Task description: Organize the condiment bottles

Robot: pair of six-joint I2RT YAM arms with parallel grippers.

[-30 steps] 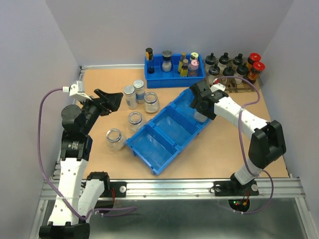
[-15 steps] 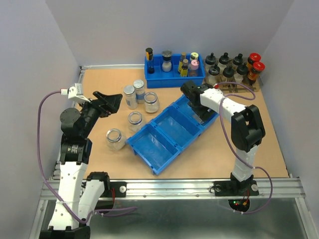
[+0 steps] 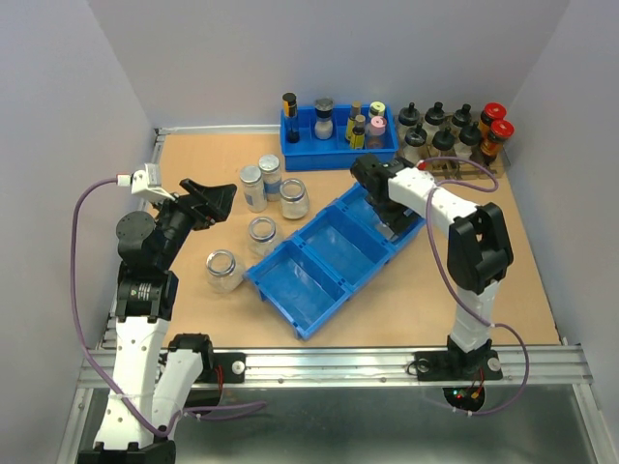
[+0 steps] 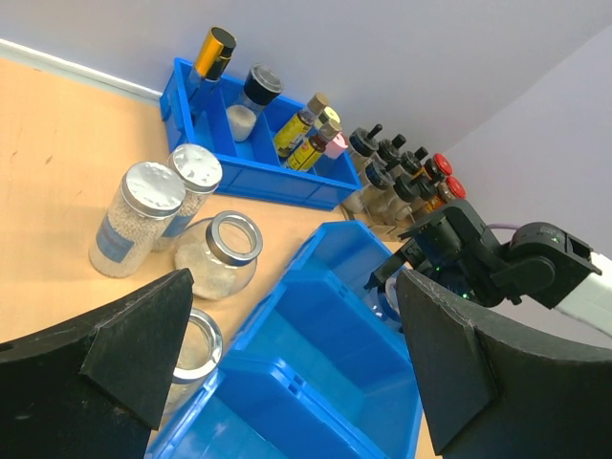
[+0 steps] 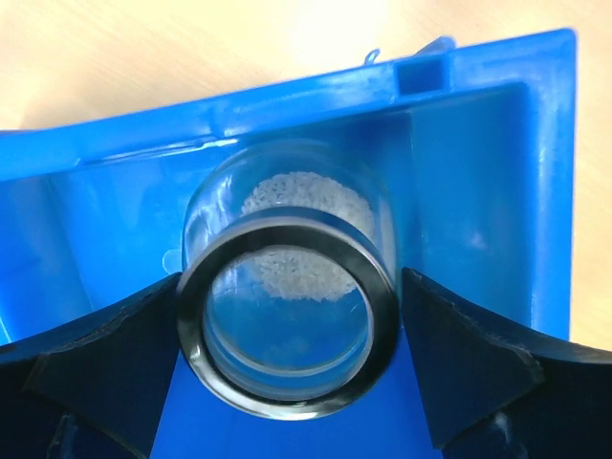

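Right gripper [image 3: 387,207]: open around the jar in the blue tray. Its fingers [image 5: 105,368] stand open on both sides of the jar's neck (clearest in the right wrist view).

Jar in the tray: clear glass with no cap and white grains at the bottom. It stands upright in the far end compartment of the blue tray, close to that compartment's corner.

Blue tray [image 3: 334,246]: three compartments in a row, lying diagonally on the table, with its far end under the right gripper.

Left gripper [image 3: 211,198]: open wide and holding nothing. It hangs above the table just left of the loose jars, and its dark fingers [image 4: 134,349] frame the left wrist view.

Capped jars [image 3: 251,187]: two with silver-grey caps, standing side by side and upright. The second one [image 3: 270,176] is slightly farther back.

Open jars [image 3: 293,197]: three without caps, all on the table left of the blue tray. One is just beside the capped jars, the middle one [image 3: 260,233] is near the tray's long wall, and the nearest one [image 3: 222,269] stands apart towards the arms.

Back bin [image 3: 338,153]: blue, against the rear wall, holding small bottles with coloured caps.

Dark bottles [image 3: 455,128]: a cluster with black and red caps at the far right corner.

Table [image 3: 193,155]: tan board.
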